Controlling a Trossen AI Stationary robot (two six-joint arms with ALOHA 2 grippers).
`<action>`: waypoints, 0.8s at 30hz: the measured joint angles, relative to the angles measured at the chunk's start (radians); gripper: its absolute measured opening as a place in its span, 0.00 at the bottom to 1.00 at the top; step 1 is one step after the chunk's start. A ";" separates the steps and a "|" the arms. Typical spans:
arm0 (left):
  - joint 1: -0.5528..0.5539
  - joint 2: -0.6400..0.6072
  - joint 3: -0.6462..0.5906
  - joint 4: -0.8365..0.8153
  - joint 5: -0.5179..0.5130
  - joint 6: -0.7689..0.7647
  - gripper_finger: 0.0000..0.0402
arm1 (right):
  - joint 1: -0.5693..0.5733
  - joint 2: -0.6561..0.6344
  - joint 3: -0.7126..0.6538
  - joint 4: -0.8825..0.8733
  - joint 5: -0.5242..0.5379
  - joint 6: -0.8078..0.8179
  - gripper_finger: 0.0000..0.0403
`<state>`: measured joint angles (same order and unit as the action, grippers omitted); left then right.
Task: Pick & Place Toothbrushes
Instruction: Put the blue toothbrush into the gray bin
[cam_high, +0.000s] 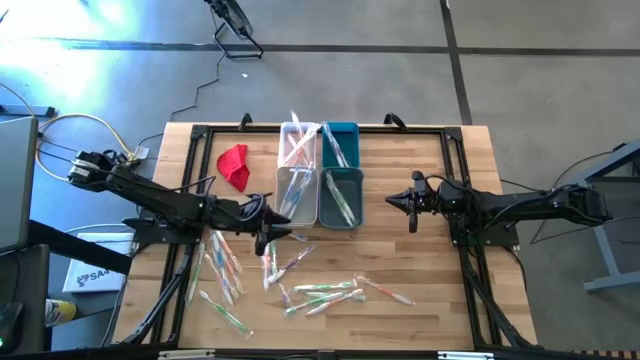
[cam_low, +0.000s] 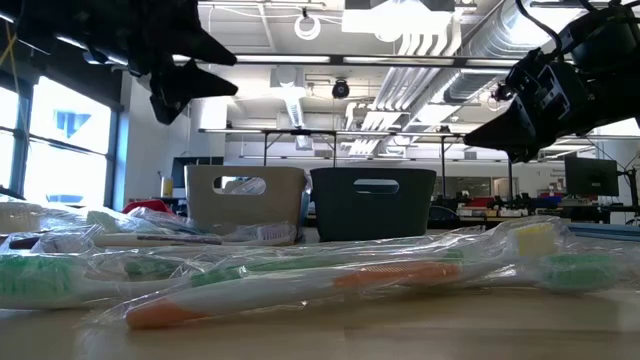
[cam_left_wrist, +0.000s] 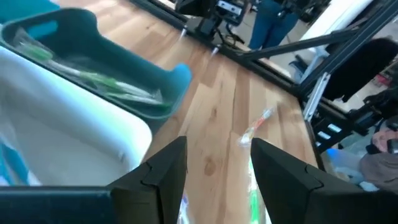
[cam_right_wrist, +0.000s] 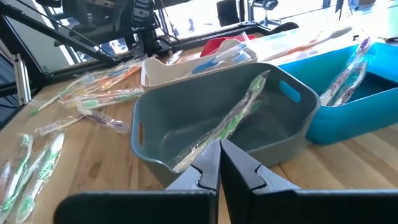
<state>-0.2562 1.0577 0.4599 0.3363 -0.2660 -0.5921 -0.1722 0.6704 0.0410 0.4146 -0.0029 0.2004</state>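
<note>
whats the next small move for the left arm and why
Probably lower the left gripper onto a loose toothbrush beside it and close. Its fingers are open and empty, many brushes lie on the table, and the right gripper waits shut.

red cloth (cam_high: 235, 164), four bins (cam_high: 340, 196), wooden table (cam_high: 420, 270)

four small bins (cam_high: 318, 172) stand in a two-by-two block near the bench's (cam_high: 430, 290) far edge: one clear, one blue, one white, one grey-teal. one red cloth (cam_high: 235, 165) lies left of them. roughly twenty wrapped toothbrushes (cam_high: 300, 285) lie loose toward the near edge, with a few more inside each bin. two arms.
</note>
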 joint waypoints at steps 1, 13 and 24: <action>0.000 0.007 0.000 0.008 0.009 -0.017 0.44 | 0.000 0.000 0.000 -0.001 0.000 -0.006 0.01; -0.010 0.061 0.116 -0.073 0.101 0.015 0.44 | 0.000 0.000 0.000 -0.007 0.000 -0.022 0.01; -0.035 0.148 0.249 -0.342 0.132 -0.086 0.44 | 0.000 0.000 0.000 -0.009 0.004 -0.022 0.01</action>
<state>-0.2915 1.2053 0.7087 -0.0052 -0.1336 -0.6785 -0.1722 0.6708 0.0410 0.4053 0.0013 0.1783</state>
